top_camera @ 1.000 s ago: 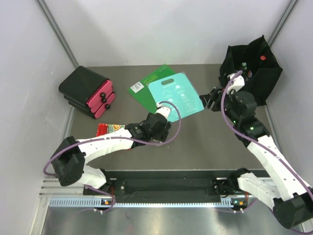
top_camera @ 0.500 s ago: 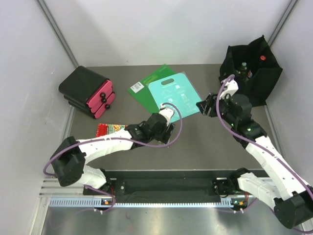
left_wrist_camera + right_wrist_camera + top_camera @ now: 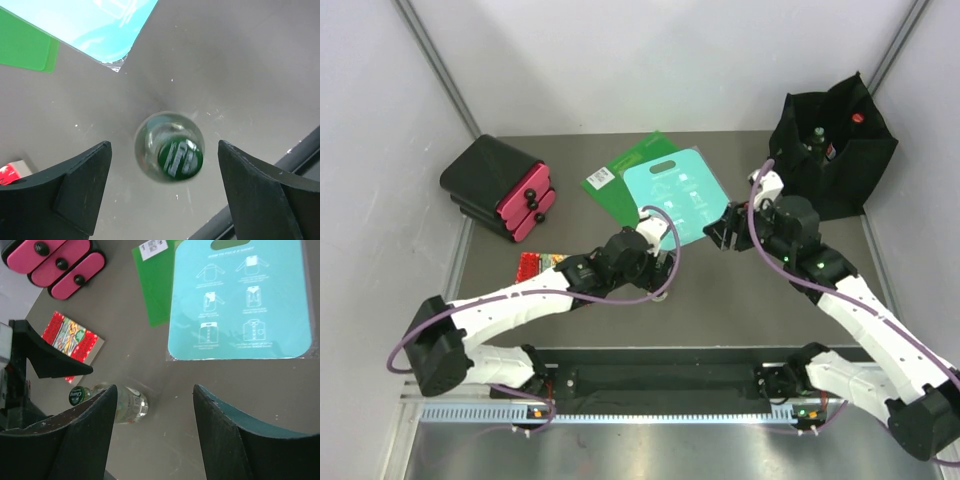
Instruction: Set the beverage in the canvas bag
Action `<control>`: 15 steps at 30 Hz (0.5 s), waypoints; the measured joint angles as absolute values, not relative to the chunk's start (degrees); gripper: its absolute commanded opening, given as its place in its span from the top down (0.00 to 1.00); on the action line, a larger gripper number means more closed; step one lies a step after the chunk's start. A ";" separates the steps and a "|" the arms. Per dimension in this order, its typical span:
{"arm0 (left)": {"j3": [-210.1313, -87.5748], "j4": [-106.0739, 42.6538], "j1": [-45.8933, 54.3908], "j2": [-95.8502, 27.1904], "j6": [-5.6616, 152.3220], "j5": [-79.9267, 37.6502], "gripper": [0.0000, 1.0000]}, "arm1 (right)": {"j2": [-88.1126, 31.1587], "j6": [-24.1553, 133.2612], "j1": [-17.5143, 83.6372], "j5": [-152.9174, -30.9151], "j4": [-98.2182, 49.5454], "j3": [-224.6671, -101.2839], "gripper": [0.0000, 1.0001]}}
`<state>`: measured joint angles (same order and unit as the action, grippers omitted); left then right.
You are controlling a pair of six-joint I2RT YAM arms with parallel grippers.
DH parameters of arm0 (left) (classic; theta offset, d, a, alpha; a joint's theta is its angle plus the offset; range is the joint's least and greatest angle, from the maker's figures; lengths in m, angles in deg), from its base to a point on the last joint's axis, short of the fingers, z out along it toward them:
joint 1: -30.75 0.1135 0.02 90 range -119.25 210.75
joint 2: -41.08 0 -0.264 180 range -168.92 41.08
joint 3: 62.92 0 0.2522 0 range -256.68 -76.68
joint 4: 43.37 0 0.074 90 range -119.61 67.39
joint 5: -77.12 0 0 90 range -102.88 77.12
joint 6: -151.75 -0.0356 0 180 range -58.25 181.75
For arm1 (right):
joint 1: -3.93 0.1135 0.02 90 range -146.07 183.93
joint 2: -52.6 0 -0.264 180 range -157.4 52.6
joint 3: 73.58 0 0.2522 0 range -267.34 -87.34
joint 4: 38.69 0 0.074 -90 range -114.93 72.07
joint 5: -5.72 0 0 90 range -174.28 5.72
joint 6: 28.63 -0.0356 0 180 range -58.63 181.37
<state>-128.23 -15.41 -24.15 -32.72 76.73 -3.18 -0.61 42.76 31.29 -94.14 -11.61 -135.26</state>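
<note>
A clear beverage bottle with a green cap (image 3: 172, 152) stands on the grey table, seen cap-on in the left wrist view. My left gripper (image 3: 162, 146) is open right above it, one finger on each side, not touching. In the top view the left gripper (image 3: 658, 272) hides the bottle. The bottle also shows in the right wrist view (image 3: 125, 403), low left. My right gripper (image 3: 154, 390) is open and empty; in the top view it (image 3: 725, 228) hovers at the teal board's right corner. The black canvas bag (image 3: 850, 160) stands at the far right with other bottles inside.
A teal board (image 3: 678, 193) lies on a green sheet (image 3: 620, 180) at the back middle. A black case with pink drawers (image 3: 502, 188) sits at the back left. A red snack packet (image 3: 542, 264) lies left of the left gripper. Grey walls close in both sides.
My right gripper has moved left, away from the bag towards the table's middle. My left arm has shifted its elbow left, its gripper staying near the same spot.
</note>
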 measured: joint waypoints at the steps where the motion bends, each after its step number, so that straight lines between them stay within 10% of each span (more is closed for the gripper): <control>1: -128.21 -14.91 -24.01 -32.00 76.78 -3.25 0.07 | -1.09 42.76 31.90 -94.17 -11.39 -135.50 0.37; 15: -125.57 -9.97 8.14 -15.37 82.83 -23.95 0.07 | -10.38 42.73 46.57 -88.26 -10.23 -139.70 0.27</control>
